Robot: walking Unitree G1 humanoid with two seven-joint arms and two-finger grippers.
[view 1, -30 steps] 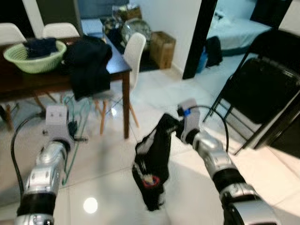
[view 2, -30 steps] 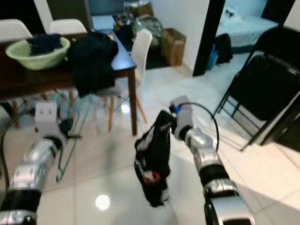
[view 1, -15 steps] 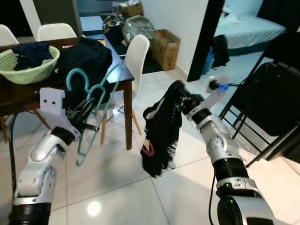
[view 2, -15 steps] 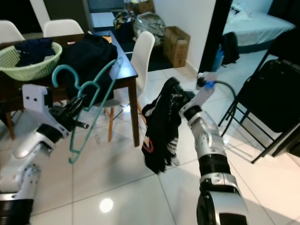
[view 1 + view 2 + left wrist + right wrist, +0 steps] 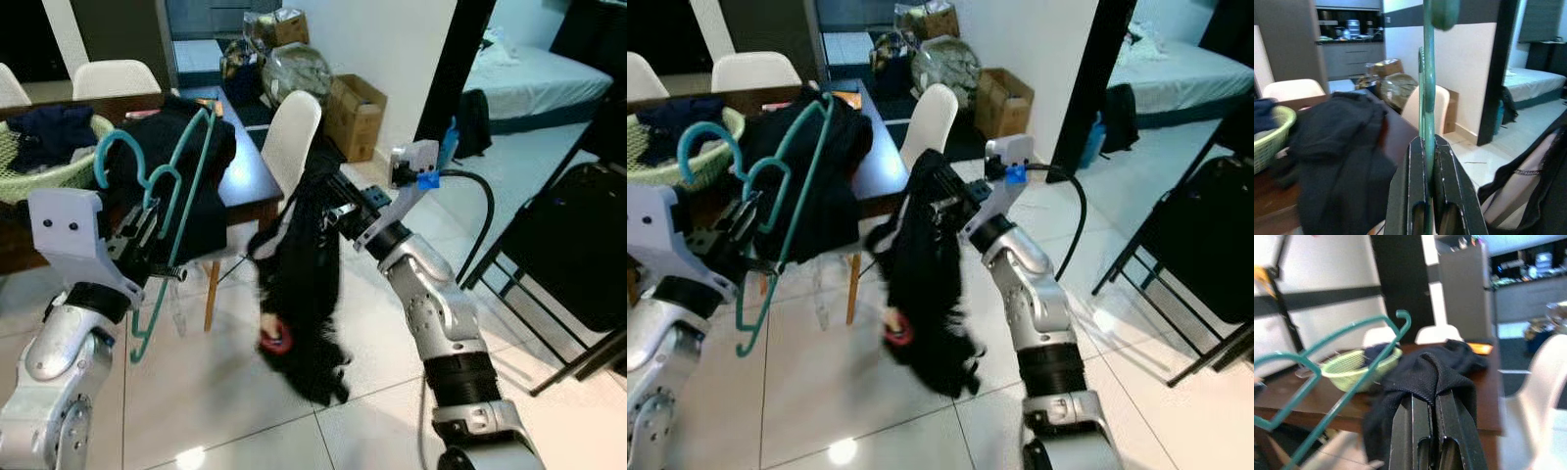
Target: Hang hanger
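Note:
A teal plastic hanger [image 5: 157, 206] is held up at the left, my left gripper [image 5: 147, 250] shut on the bar below its hook; in the left wrist view the hanger [image 5: 1428, 98] runs straight up between the fingers [image 5: 1415, 191]. My right gripper [image 5: 333, 201] is shut on a black garment [image 5: 299, 294] with a red and white mark near its lower edge. The garment hangs down over the floor, swung towards the hanger. In the right wrist view the black cloth [image 5: 1425, 377] drapes over the fingertips, the hanger [image 5: 1342, 367] beside it.
A dark wooden table [image 5: 245, 181] behind carries a pale green basket [image 5: 39, 162] of clothes and a heap of black clothing [image 5: 201, 147]. White chairs [image 5: 294, 132] stand around it. A black folding chair [image 5: 578, 235] stands at the right. A cardboard box [image 5: 358, 113] sits by the wall.
Both arms have risen and come closer together. The hanger stands higher and more upright. The black garment has swung left towards it, its lower part flaring out.

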